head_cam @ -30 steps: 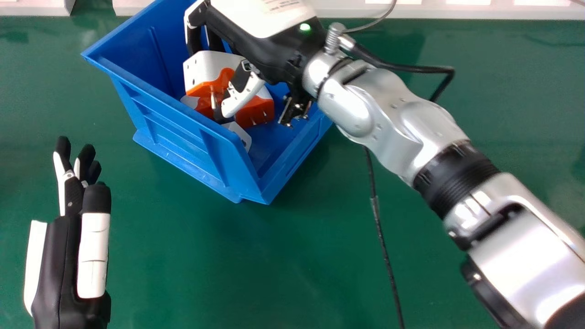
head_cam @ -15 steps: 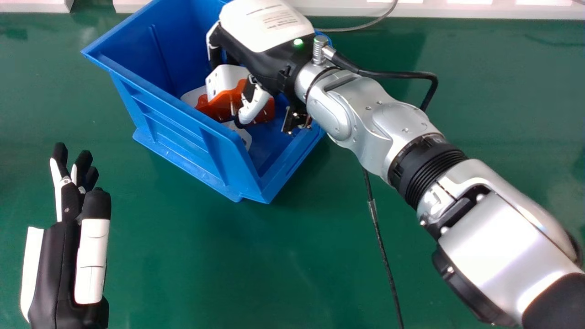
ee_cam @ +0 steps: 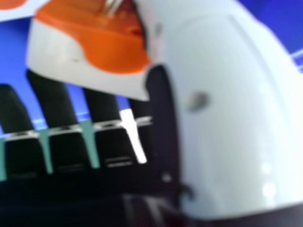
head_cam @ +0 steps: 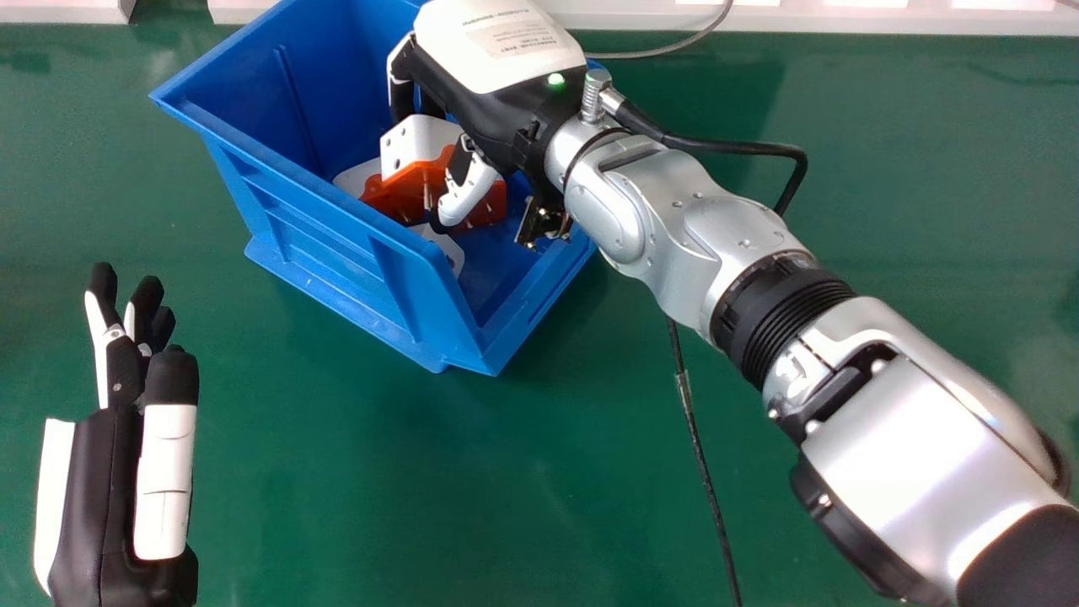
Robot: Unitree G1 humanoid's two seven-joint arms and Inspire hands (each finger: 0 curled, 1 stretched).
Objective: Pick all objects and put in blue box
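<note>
The blue box (head_cam: 324,240) sits at the back, left of centre. My right hand (head_cam: 468,192) reaches down inside it, thumb and fingers round a white and orange plug-like piece (head_cam: 415,142). Beneath and beside that lie more white and orange parts (head_cam: 487,211) on the box floor, partly covered by the hand. In the right hand view the piece (ee_cam: 113,52) is between the fingers and the thumb of my right hand (ee_cam: 232,109). At the left of the head view, my left hand (head_cam: 105,472) is open, holding nothing, apart from the box.
A black cable (head_cam: 701,464) runs over the green table (head_cam: 379,489) under the right forearm. Pale frames (head_cam: 826,18) line the table's far edge, with a thin grey cable (head_cam: 666,49) lying before them.
My right hand and the piece in it shifted right and slightly lower in the head view, then nearly stopped. The right forearm swung toward the view's left. My left hand moved slightly left and down.
</note>
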